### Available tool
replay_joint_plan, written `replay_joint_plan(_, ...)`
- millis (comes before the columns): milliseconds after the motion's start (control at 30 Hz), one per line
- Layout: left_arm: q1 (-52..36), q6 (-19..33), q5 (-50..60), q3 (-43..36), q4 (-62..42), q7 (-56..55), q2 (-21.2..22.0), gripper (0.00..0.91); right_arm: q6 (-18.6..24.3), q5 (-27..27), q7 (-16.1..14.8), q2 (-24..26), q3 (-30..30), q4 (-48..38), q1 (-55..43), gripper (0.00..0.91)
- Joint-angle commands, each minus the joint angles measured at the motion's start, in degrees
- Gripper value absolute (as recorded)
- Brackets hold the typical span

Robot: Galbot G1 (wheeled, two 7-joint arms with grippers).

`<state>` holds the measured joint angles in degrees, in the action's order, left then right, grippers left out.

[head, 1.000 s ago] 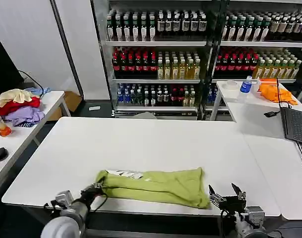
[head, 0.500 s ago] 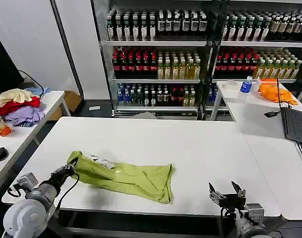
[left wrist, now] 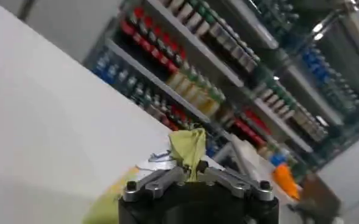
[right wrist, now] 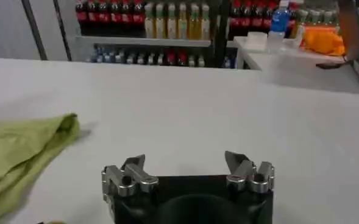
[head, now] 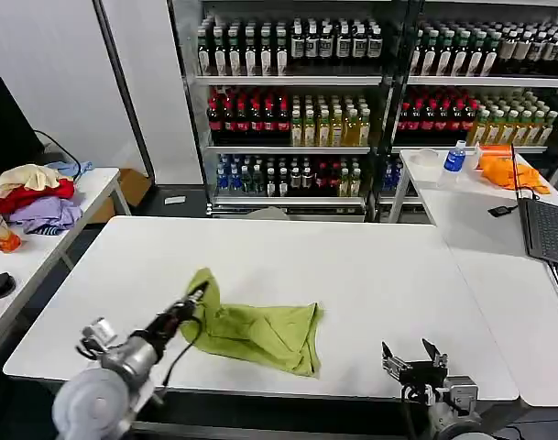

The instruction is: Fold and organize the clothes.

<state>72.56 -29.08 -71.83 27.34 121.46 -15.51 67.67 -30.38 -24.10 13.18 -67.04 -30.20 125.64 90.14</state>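
Observation:
The lime yellow-green T-shirt (head: 260, 328) lies bunched on the near half of the white table (head: 352, 266). My left gripper (head: 198, 295) is shut on its left end and holds that corner lifted off the table. A pinched tip of green cloth (left wrist: 188, 146) sticks up between the closed fingers, with a white printed patch (left wrist: 158, 159) beside it. My right gripper (head: 412, 357) hovers open at the table's front edge, right of the shirt and apart from it. The shirt's folded edge (right wrist: 27, 149) shows to the left of the spread fingers of the right gripper (right wrist: 185, 163).
A side table on the left holds a cream, red and lavender clothes pile (head: 36, 197). Another table on the right carries a laptop (head: 544, 229), an orange cloth (head: 508, 170) and a blue bottle (head: 454, 158). Shelves of drink bottles (head: 352, 92) stand behind.
My left gripper has pulled the shirt's left end out to the left, then carried it up and back toward the right, so the shirt bunched shorter. The right gripper barely moved.

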Motion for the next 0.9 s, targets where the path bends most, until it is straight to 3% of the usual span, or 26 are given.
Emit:
replay_joint_plan(33, -3.01, 0.14, 2.49, -13.77, -2.57, 0.29, 8.01, 0.020, 0.26, 0.45, -0.05, -0.35, 0.37, -0.95, -0.18, 0.907)
replay_joint_plan(333, -5.10, 0.58, 9.13, -21.20, -9.61, 0.62, 10.35, 0.020, 0.61, 0.29, -0.20, -0.18, -0.15, -1.47, -0.28, 0.907)
replay_joint_plan(367, -5.26, 0.61, 9.52, -21.48, -10.15, 0.77, 10.71, 0.272, 0.60, 0.29, -0.19, -0.20, -0.16, -1.43, -0.23, 0.907)
replay_joint_plan(400, -5.40, 0.56, 9.97, -21.56, -10.44, 0.90, 10.81, 0.272, 0.61, 0.30, -0.20, -0.19, -0.16, -1.42, -0.22, 0.907)
replay_joint_plan(433, -5.50, 0.16, 10.61, -21.85, -10.88, 1.12, 11.02, 0.907, 0.62, 0.31, -0.21, -0.16, -0.20, -1.37, -0.11, 0.907)
replay_joint_plan(900, -3.69, 0.35, 14.13, -20.04, -6.00, 5.06, 10.83, 0.907, 0.89, 0.50, -0.26, -0.09, 0.41, -1.28, 0.20, 0.907)
